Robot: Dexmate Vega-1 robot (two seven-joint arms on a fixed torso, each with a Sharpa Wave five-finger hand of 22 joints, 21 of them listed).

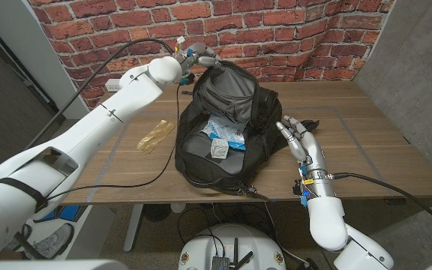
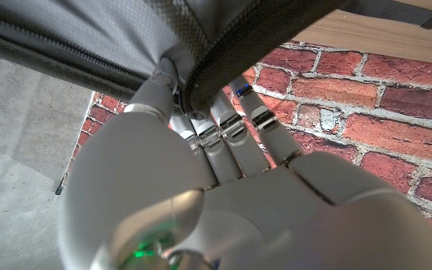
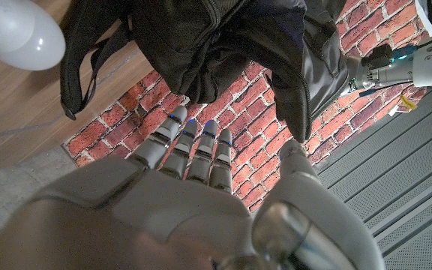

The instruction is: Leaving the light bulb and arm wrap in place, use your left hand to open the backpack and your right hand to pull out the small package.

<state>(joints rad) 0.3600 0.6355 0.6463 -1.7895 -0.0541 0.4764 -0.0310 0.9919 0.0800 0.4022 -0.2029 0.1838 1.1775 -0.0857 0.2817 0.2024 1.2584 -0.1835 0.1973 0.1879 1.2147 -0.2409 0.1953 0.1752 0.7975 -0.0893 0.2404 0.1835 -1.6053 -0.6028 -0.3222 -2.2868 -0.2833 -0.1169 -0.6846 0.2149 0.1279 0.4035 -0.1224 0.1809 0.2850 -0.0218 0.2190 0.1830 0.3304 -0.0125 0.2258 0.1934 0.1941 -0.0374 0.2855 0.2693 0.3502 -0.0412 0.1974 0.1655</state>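
My left robot hand (image 1: 199, 56) pinches backpack (image 1: 227, 124) flap up | right robot hand (image 1: 300, 140) spread, empty | small package (image 1: 220, 148) lies leftward, inside the opening

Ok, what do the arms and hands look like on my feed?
Both arms are glossy white rounded shells; the left arm trails black cables. The left hand and right hand are silver-grey metal with jointed fingers. A green light glows at the left wrist.
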